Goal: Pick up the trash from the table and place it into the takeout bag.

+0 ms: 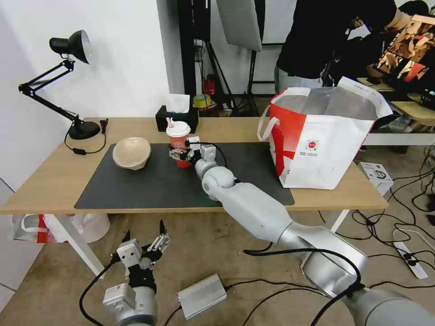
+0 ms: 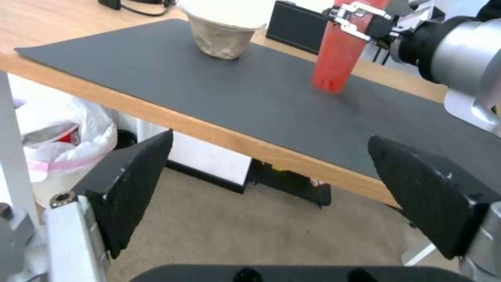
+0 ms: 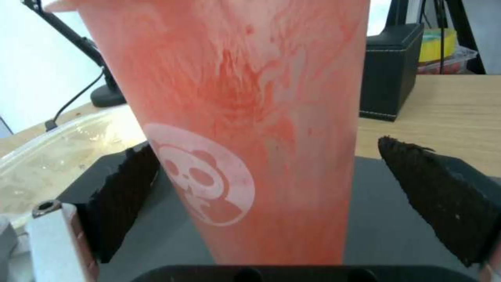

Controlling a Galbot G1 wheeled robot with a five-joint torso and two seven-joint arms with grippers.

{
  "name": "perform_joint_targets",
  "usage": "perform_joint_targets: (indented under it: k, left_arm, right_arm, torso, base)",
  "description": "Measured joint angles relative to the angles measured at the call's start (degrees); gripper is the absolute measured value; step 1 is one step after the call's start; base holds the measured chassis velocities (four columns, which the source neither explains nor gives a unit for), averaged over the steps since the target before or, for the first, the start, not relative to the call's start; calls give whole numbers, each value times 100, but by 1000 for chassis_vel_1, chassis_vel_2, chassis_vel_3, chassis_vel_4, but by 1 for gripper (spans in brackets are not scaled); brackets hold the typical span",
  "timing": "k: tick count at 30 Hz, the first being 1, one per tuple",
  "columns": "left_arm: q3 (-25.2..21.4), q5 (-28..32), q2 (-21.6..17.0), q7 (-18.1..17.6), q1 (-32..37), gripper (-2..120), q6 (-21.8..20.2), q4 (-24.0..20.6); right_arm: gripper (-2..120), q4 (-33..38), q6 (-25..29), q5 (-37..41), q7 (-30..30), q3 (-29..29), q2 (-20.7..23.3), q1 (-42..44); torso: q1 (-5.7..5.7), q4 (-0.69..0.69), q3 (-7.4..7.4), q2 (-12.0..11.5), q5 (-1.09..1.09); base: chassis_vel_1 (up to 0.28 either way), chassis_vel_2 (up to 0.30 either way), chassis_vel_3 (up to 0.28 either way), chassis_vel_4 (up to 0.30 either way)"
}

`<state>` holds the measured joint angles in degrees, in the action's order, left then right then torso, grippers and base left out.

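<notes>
Standing red cup (image 1: 179, 144) (panda logo)

A long light-wood counter (image 1: 54, 181) on white legs is seen, with a dark grey mat (image 1: 149, 185) laid along its middle. On the mat, a beige bowl (image 1: 132, 153) is set toward the left and a red cup (image 1: 178, 144) stands near the centre. A black tissue box (image 1: 176, 118) and a desk lamp (image 1: 81, 129) are placed on the wood behind, and a white-and-red bag (image 1: 321, 145) is stood at the right end, overlapping the mat's edge.
</notes>
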<state>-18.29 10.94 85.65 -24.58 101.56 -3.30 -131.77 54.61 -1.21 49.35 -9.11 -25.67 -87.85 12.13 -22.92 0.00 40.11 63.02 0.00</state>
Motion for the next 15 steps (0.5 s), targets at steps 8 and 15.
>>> perform_joint_targets:
  k: [8,15]
  left_arm:
    - [6,13,-46,-2,-5,100,-3,0]
    - [22,10,-34,-2,28,100,-4,-7]
  right_arm:
    - [99,-140,50,-14,89,33,-76,-11]
    - [79,-143,139,-25,137,33,-81,-10]
  torso:
    - [0,0,0,0,0]
    - [0,0,0,0,0]
  base:
    - [0,0,0,0]
    - [0,0,0,0]
